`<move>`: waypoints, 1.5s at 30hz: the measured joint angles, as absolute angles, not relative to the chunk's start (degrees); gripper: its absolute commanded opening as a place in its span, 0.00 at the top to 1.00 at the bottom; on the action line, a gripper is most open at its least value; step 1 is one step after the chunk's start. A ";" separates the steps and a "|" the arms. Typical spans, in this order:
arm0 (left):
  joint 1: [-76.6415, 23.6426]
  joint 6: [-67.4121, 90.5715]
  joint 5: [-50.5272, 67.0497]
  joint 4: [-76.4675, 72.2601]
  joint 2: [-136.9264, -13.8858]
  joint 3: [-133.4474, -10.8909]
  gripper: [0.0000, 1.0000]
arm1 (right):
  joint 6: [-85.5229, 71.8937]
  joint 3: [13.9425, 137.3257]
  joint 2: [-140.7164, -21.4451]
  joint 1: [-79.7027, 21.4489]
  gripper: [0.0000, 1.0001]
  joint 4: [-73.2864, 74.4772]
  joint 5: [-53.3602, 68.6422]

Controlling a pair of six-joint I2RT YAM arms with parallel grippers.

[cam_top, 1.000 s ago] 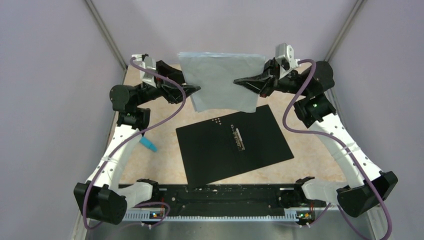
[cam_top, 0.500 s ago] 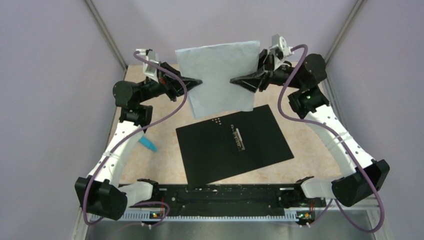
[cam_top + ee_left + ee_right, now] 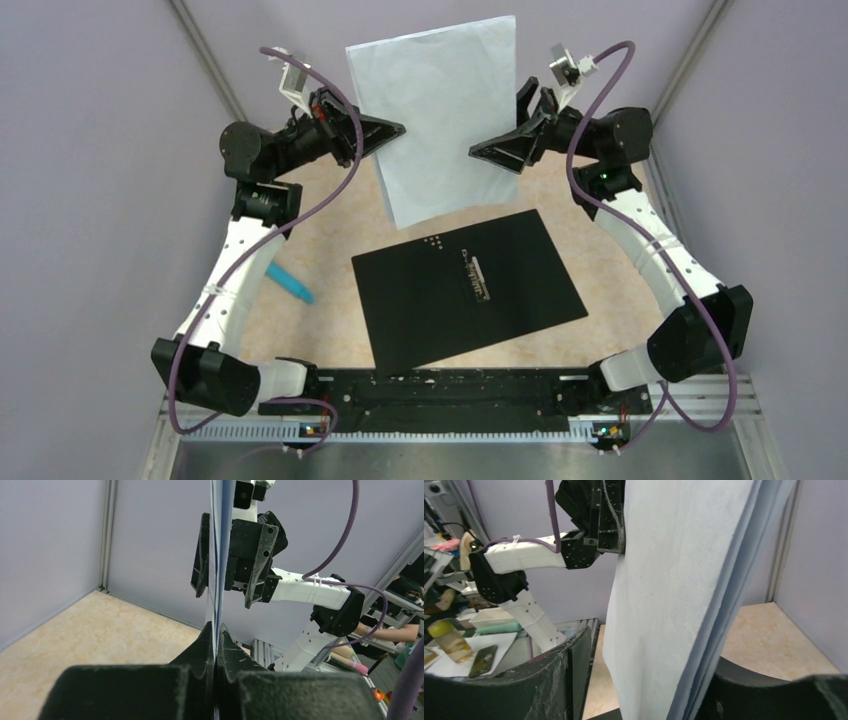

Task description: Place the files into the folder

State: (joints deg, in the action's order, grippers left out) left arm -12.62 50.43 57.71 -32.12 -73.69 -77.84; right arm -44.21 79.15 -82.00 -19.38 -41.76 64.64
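The files (image 3: 440, 120), a small stack of white sheets, hang upright in the air above the back of the table. My left gripper (image 3: 398, 130) is shut on their left edge. The left wrist view shows that edge (image 3: 216, 555) pinched between the jaws of this gripper (image 3: 216, 630). My right gripper (image 3: 478, 153) is open at the sheets' right edge. Its jaws straddle the sheets (image 3: 674, 580) with a gap on the left side. The folder (image 3: 470, 290) lies open on the table below, black inside up, metal clip showing.
A small blue object (image 3: 290, 283) lies on the table to the left of the folder. Pale lavender walls close in the back and sides. The arms' bases and a black rail (image 3: 450, 395) run along the near edge.
The sheets have risen and tipped more upright. My left gripper has shut on their left edge, and my right gripper has opened its hold on the right edge.
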 measured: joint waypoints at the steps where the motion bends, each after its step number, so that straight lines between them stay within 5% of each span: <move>1: -12.62 50.43 57.56 -30.89 -73.69 -78.17 1.00 | -46.19 78.87 -82.28 -19.31 0.50 -43.66 64.82; 11: -12.51 47.00 54.06 -17.67 -73.69 -81.25 1.00 | -54.26 77.97 -82.50 -19.31 1.00 -46.11 63.20; 19: -14.74 48.18 45.23 -15.00 -73.65 -74.32 1.00 | -33.89 85.01 -82.13 -19.53 1.00 -0.73 46.61; 27: -29.54 53.54 25.96 -14.31 -80.49 -63.70 1.00 | -19.31 81.12 -82.06 -22.17 1.00 28.53 16.62; 34: -38.96 59.44 17.43 -13.47 -98.59 -61.82 1.00 | -14.52 64.47 -81.76 -23.51 1.00 35.86 -3.36; 42: -45.78 62.96 12.12 -10.46 -108.66 -63.72 1.00 | -11.53 59.09 -81.76 -24.01 1.00 37.52 -12.34; 45: -46.28 62.92 11.03 -9.85 -109.27 -65.82 0.79 | -10.41 58.02 -81.76 -23.94 1.00 36.62 -14.48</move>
State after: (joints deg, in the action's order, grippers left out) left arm -46.28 62.92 11.03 -9.85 -109.27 -65.82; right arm -10.41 58.02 -81.76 -23.94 36.62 -14.48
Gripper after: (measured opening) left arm 0.054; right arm 0.004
